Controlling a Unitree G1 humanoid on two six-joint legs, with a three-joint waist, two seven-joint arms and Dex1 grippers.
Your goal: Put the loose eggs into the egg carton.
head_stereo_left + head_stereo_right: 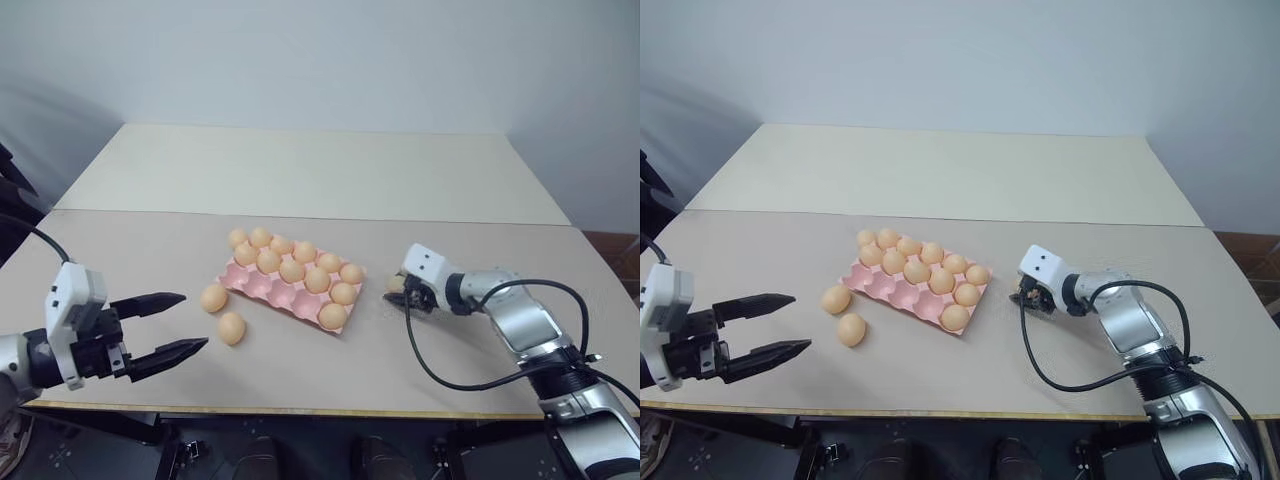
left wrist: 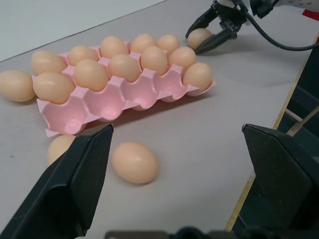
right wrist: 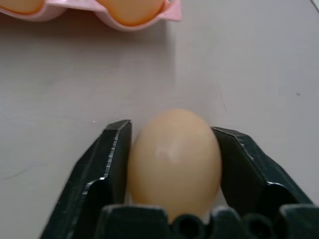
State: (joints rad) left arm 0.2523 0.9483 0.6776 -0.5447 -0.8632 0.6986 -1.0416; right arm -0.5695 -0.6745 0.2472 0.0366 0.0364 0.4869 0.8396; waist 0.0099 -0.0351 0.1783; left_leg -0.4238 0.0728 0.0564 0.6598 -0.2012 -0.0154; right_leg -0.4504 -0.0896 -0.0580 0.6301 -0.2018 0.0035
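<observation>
A pale tabletop (image 1: 330, 170) is running back to a plain white wall, with a seam dividing the far panel from the near one, where everything is sitting.

The right gripper (image 3: 172, 164) is closing its two black fingers on one of the loose eggs (image 3: 174, 162), a pad pressing each flank. That egg is lying on the table with its long axis pointing along the fingers, its far tip facing the egg carton (image 1: 262, 285). From this gripper the pink tray is lying to the robot's left, its nearest corner just beside the held egg, so the coming move is looking like a lift and a short carry leftward. The cups along the tray's near edge are standing empty, except the one at the right end, while the rows behind them are holding eggs; the free cups nearest this gripper seem to be the natural target.

The left gripper (image 1: 165, 323) is hovering with its fingers spread wide and holding nothing. Just beyond its tips two more loose eggs are resting on the table, one (image 1: 214, 297) close to the tray's left corner and one (image 1: 232, 328) nearer the table's front edge. Those two are plainly the left arm's work, being well apart from the right.
</observation>
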